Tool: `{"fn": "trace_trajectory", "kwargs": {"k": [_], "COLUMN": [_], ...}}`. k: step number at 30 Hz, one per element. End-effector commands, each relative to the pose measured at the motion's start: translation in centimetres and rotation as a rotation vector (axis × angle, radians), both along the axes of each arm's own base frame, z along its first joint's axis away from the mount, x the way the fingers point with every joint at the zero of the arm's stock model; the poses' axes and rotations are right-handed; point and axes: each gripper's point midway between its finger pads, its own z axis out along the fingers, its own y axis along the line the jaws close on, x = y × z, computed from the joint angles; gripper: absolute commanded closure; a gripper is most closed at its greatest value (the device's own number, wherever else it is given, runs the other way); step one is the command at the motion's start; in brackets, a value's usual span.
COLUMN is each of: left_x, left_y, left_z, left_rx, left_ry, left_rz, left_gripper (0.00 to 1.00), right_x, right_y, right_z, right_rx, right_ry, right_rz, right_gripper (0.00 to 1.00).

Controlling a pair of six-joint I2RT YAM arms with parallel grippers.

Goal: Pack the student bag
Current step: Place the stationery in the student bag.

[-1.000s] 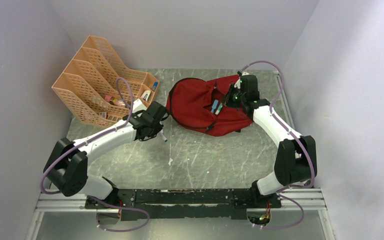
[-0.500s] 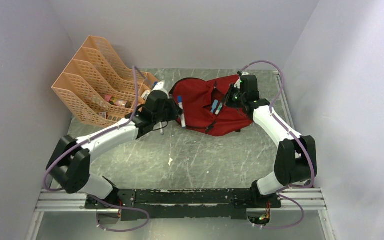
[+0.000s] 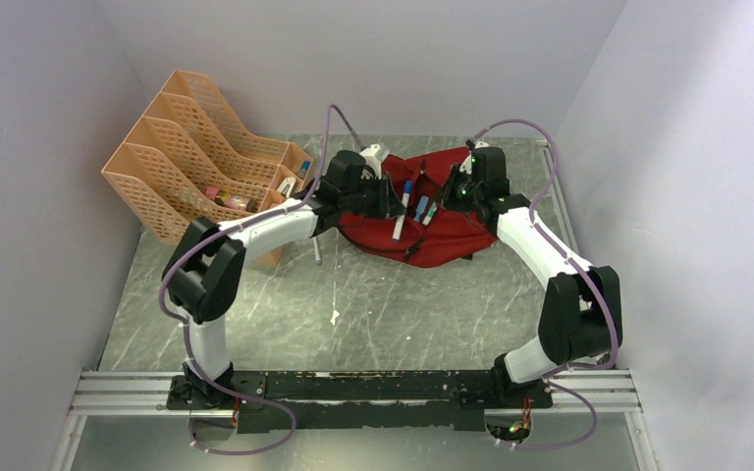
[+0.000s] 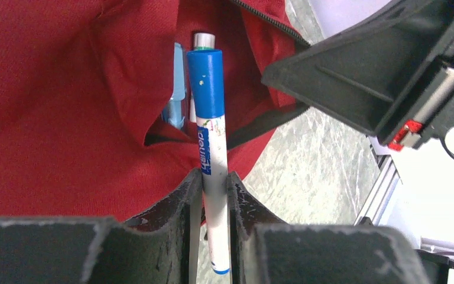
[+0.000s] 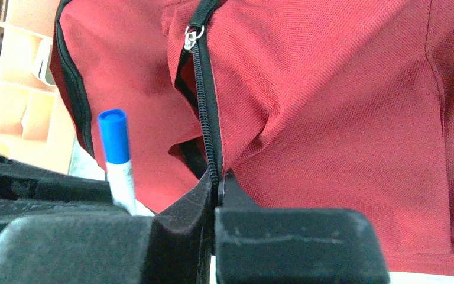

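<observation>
Two arms work over one green-grey tabletop (image 3: 393,304). One student bag (image 3: 457,235), a dark-red fabric backpack, lies slumped on the far middle of the tabletop, just right of one orange lattice file organiser (image 3: 191,157) that stands in the far left corner with several slanted compartments; the small items in it are too small to name. The left arm (image 3: 255,226) reaches across to the bag's left side, and the right arm (image 3: 535,240) reaches to its right side, so the bag lies between the two wrists. The left jaws are closed narrowly on one marker (image 4: 210,148) with a white barrel and a blue cap, gripped on the lower barrel, the capped end pointing away from the wrist and over the bag's open mouth. In the left wrist view two further pens show inside that opening: one light-blue pen (image 4: 178,89) and one pen with a grey tip (image 4: 204,40), both just beside the marker's cap. The right jaws are fully closed, pinching the bag's edge at one black zipper (image 5: 204,89), whose single metal pull (image 5: 190,38) hangs above the pinch. One small white scrap (image 3: 335,316) lies on the tabletop, well apart from the bag.
</observation>
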Motion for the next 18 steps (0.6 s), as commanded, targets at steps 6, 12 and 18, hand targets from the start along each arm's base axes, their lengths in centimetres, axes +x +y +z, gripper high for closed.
{"fn": "trace_trajectory", "kwargs": {"k": [6, 12, 18], "left_x": [0.3, 0.5, 1.5], "left_y": [-2.0, -2.9, -3.5], "left_z": [-0.5, -1.8, -2.5], "left_rx": [0.047, 0.084, 0.12], "left_ry": [0.056, 0.102, 0.142], "left_rz": [-0.097, -0.111, -0.079], "left_gripper": [0.95, 0.95, 0.95], "right_x": [-0.7, -0.7, -0.9], "right_y": [1.0, 1.0, 1.5], "right_z": [0.5, 0.6, 0.9], "right_rx": [0.034, 0.033, 0.054], "right_ry": [0.001, 0.0, -0.014], "right_rz": [0.041, 0.041, 0.069], "right_gripper": [1.0, 1.0, 1.0]}}
